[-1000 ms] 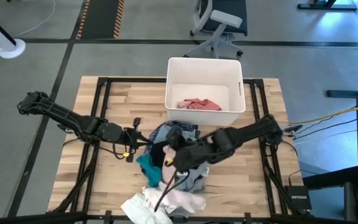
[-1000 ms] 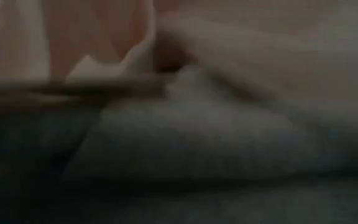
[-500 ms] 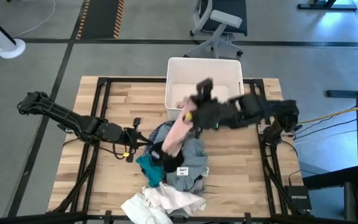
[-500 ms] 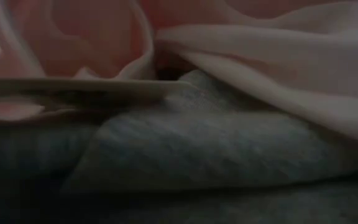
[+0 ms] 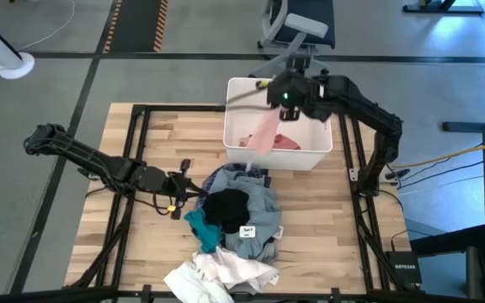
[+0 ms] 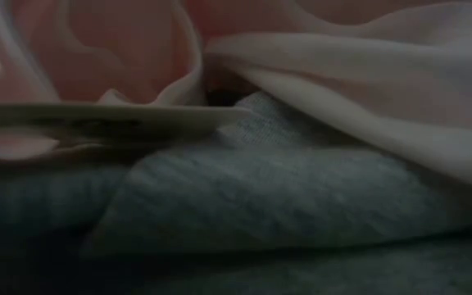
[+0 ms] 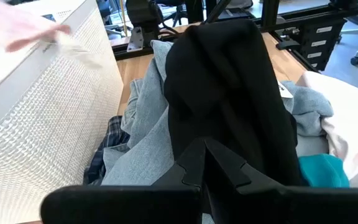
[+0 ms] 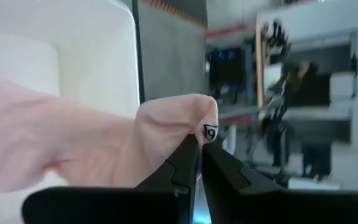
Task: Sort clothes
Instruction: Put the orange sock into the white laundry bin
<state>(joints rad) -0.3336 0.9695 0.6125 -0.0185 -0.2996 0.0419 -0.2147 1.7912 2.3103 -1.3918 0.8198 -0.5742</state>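
My right gripper (image 5: 281, 93) is above the white bin (image 5: 318, 153), shut on a light pink garment (image 5: 263, 130) that hangs down over the bin. A darker pink garment (image 5: 286, 142) lies inside the bin. The pile lies on the table near the bin: dark blue plaid (image 5: 224, 177), black (image 5: 227, 204), light blue-grey (image 5: 258, 220), teal (image 5: 200, 227) and white (image 5: 226, 269). My left gripper (image 5: 190, 183) is shut, held well above the table at the pile's left side, pointing at the black garment (image 7: 229, 87). I cannot tell whether it touches the cloth. My right gripper pinches a bunched fold of the light pink garment (image 8: 178, 122) between its two fingers, by a small printed tag. The garment hangs below the gripper, slack and slanting toward the bin's near left corner (image 5: 249, 153), clear of the pile.
The bin stands at the table's far middle. Black frame rails (image 5: 137, 160) run along the table's left and right sides. An office chair (image 5: 297, 29) stands beyond the far edge. In the low view, grey cloth (image 6: 260, 197) and pale pink cloth (image 6: 367, 90) fill the picture.
My right gripper has risen from the pile and gone toward the table's far edge to above the bin. It stayed shut on the light pink garment, which was drawn out of the pile and now hangs clear over the bin. The black garment now lies uncovered.
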